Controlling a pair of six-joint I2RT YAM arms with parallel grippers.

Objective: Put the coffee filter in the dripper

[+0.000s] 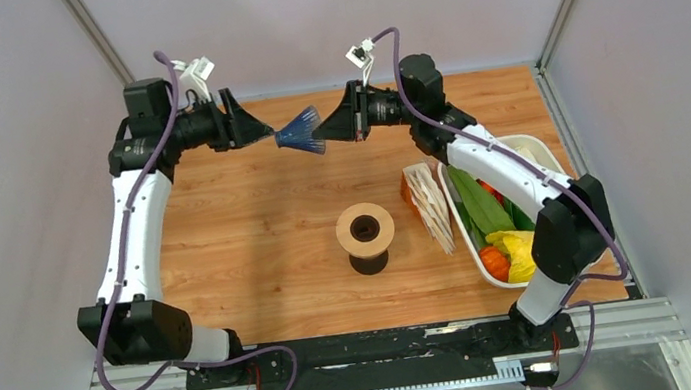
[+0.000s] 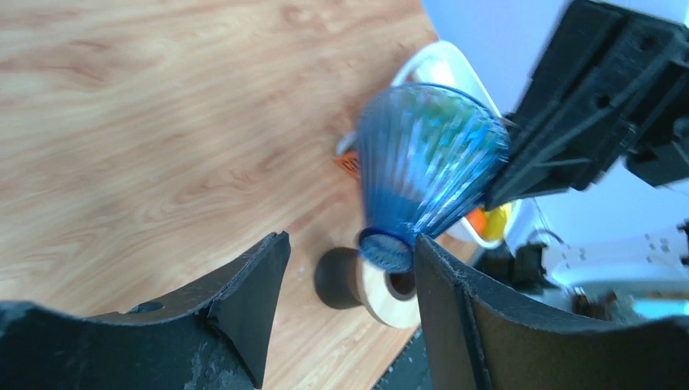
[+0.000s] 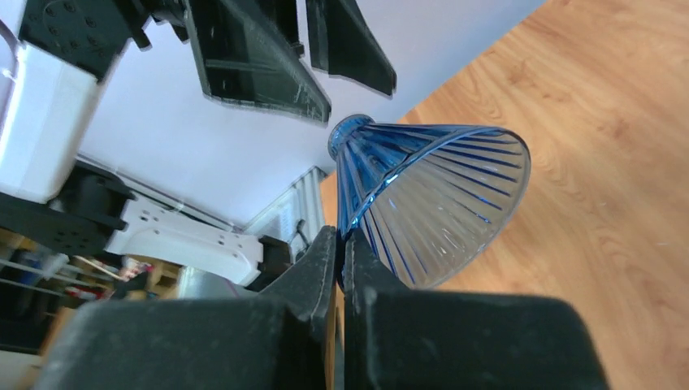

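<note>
Dripper: blue, ribbed, see-through. It is held in the air above the far middle of the tabletop, lying on its side with the narrow end to the left and the wide mouth to the right.

Right tool: clamped on the dripper's wall at the wide rim. In the right wrist view its fingers are pressed together on the edge of the cone, one inside the wall and one outside.

Left tool: reaches in from the left with its jaws spread. In the left wrist view the dripper's narrow end sits in the gap, close to one finger. I cannot tell whether they touch.

Below, mid-tabletop: a tan round ring with a centre hole, sitting on a dark base.

Just right of the ring: an upright stack of white filters with orange-brown edging, leaning beside a white basket.

The basket is at the right edge of the tabletop, partly under the right arm. It holds green, orange and yellow produce.

No single loose filter could be picked out in any view.
</note>
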